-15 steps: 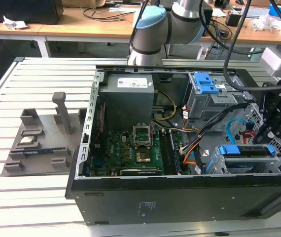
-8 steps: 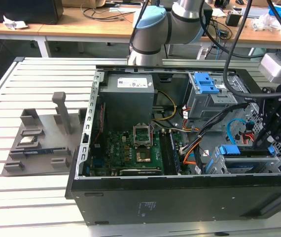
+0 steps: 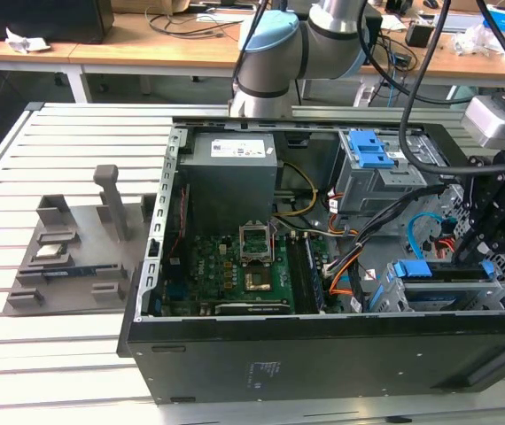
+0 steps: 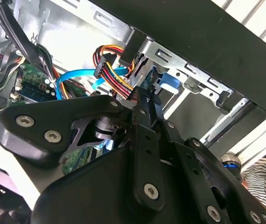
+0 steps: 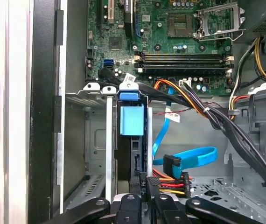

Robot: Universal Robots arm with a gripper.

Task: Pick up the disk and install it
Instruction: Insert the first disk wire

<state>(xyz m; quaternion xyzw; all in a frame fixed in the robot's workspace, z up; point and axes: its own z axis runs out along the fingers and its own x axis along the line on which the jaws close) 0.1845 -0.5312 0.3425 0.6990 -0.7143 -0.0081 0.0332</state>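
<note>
Disk (image 5: 132,140) sits edge-up in the drive bay (image 5: 93,140) at the computer case (image 3: 323,354) front corner. Tool (image 5: 146,198) closed narrow on the disk's rear edge, beside the power connector (image 5: 168,179).

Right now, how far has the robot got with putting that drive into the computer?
Mostly done, it seems: the silver-grey hard drive with its bright blue plastic bracket already stands edge-on inside the grey metal drive cage. In hand: the black tool is at the drive's rear end. Left: I cannot tell whether the drive is fully seated.
</note>
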